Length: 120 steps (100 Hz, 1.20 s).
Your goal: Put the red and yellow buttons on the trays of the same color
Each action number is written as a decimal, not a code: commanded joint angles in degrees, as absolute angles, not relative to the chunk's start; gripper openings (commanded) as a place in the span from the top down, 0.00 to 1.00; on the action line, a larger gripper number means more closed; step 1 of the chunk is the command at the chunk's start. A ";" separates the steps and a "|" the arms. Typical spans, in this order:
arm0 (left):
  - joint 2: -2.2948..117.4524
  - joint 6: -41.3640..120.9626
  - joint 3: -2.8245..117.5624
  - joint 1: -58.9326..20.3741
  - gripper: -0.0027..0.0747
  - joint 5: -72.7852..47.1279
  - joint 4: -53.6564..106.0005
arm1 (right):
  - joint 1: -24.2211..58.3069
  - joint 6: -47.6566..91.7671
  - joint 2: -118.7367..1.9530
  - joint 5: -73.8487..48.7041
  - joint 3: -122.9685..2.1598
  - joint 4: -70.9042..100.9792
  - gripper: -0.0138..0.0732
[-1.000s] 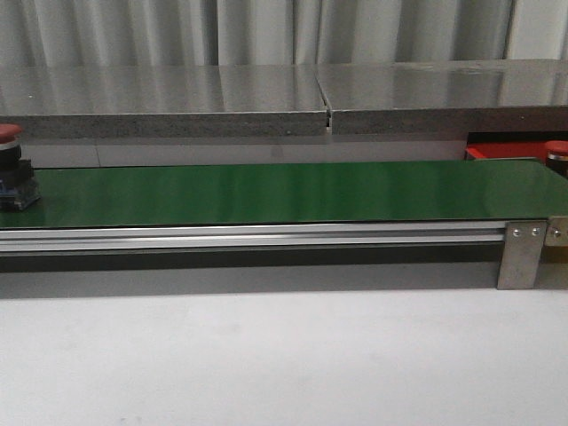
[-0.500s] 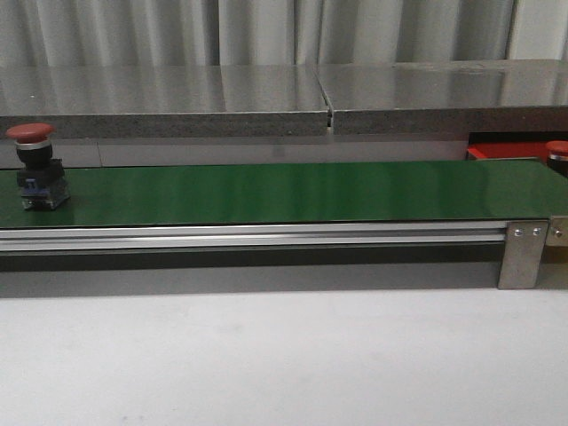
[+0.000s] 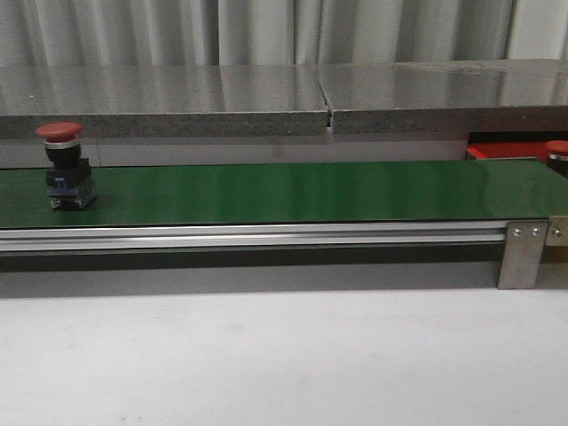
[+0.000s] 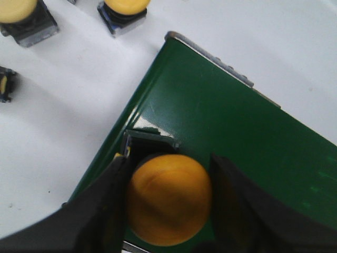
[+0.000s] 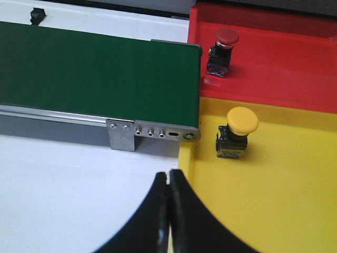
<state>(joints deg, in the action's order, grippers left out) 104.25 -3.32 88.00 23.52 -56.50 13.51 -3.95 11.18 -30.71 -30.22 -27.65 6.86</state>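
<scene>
Riding along the green belt (image 3: 284,191), the red button (image 3: 65,166) is now sitting further in from the belt's left end than it was half a second ago, upright on its dark base. At the belt's far right end in the front view, the red tray (image 3: 506,150) is peeking out, with another red-capped button (image 3: 557,153) just showing at the frame edge.

Over at the left wrist, the left gripper (image 4: 168,208) is clamping a yellow button (image 4: 168,199), fingers (image 4: 102,211) pressing on either side of the domed cap, right over the belt's corner. Beside the belt on the white table (image 4: 63,121), two more yellow buttons (image 4: 125,10) are waiting; a third small part at the edge is too cropped to identify.

The right gripper (image 5: 168,211) is hanging with its jaws pressed together, holding nothing, above the table just off the belt's end bracket (image 5: 122,134). Beyond that end, the red tray is holding one red button (image 5: 223,46), and the yellow tray (image 5: 274,200) next to it is holding one yellow button (image 5: 236,133), both standing upright.
</scene>
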 commanded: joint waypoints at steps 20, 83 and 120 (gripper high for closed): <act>101.89 -2.18 89.15 22.75 0.85 -54.48 15.04 | -4.10 11.63 -30.85 -26.42 -29.13 7.10 0.92; 101.32 0.54 89.15 22.75 0.29 -54.28 15.04 | -4.10 11.63 -30.85 -26.42 -29.13 7.10 0.92; 93.47 11.58 89.15 16.77 0.77 -51.24 14.88 | -4.10 11.63 -30.85 -26.42 -29.13 7.10 0.92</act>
<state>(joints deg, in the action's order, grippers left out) 97.83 9.03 87.74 19.58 -53.88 13.53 -3.95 11.18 -30.71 -30.22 -27.65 6.86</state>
